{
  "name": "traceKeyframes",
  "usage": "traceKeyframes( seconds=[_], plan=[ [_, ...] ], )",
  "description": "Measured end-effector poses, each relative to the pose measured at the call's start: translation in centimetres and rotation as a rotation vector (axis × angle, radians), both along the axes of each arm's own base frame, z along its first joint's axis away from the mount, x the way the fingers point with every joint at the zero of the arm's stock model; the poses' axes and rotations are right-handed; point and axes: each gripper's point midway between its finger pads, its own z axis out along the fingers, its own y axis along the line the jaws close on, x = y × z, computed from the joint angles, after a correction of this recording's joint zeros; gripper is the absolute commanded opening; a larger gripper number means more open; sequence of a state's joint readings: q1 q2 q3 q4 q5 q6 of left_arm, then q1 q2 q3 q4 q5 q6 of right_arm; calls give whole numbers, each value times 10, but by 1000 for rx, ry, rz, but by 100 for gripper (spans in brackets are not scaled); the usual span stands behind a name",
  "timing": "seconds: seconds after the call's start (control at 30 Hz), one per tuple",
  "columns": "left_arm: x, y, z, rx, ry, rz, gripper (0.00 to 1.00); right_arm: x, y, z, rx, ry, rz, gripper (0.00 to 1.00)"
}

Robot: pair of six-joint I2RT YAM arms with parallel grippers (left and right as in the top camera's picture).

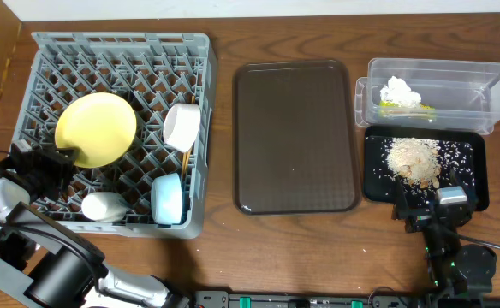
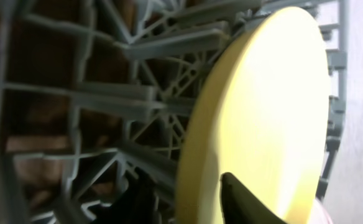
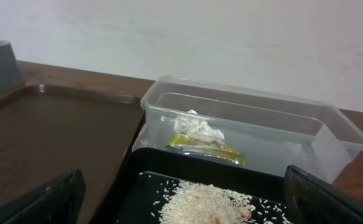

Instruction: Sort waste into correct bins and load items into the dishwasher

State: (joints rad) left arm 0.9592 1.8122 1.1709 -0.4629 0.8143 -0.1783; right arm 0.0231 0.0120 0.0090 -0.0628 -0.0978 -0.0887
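The pale-yellow plate point(image 1: 96, 128) stands tilted in the grey dish rack point(image 1: 122, 44). My left gripper point(image 1: 57, 160) is at its lower left edge. In the left wrist view the plate's rim point(image 2: 256, 106) sits between my two fingers point(image 2: 188, 180), which are closed on it. The rack also holds the white cup point(image 1: 182, 126), white bowl point(image 1: 104, 206), light-blue bowl point(image 1: 168, 198) and chopsticks point(image 1: 184, 160). The clear tub point(image 1: 490, 77) holds tissue point(image 1: 400, 91) and the wrapper point(image 1: 404, 108). Rice point(image 1: 413, 158) lies in the black tray point(image 1: 477, 171). My right gripper point(image 1: 425, 201) is open and empty at that tray's near edge point(image 3: 183, 177).
The dark brown serving tray point(image 1: 294, 137) lies between the rack and the bins; its edge shows in the right wrist view point(image 3: 45, 124). The rack's lattice point(image 2: 107, 99) fills the left wrist view. A pale wall stands behind the tub point(image 3: 330, 124).
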Motion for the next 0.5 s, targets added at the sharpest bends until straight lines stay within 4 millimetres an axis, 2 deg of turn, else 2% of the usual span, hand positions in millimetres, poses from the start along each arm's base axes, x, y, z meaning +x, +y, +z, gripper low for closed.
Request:
traceKeyframes(
  seconds=[0.07, 0.1, 0.17, 0.5],
  plan=[
    [2, -2, 3, -3, -23, -14, 19, 0, 0, 0, 0, 0, 0, 99],
    [4, -2, 5, -2, -34, -20, 19, 0, 0, 0, 0, 0, 0, 99],
    [6, -3, 7, -4, -53, -30, 8, 0, 0, 0, 0, 0, 0, 99],
    [10, -10, 16, -7, -118, -85, 7, 0, 0, 0, 0, 0, 0, 99]
  ],
)
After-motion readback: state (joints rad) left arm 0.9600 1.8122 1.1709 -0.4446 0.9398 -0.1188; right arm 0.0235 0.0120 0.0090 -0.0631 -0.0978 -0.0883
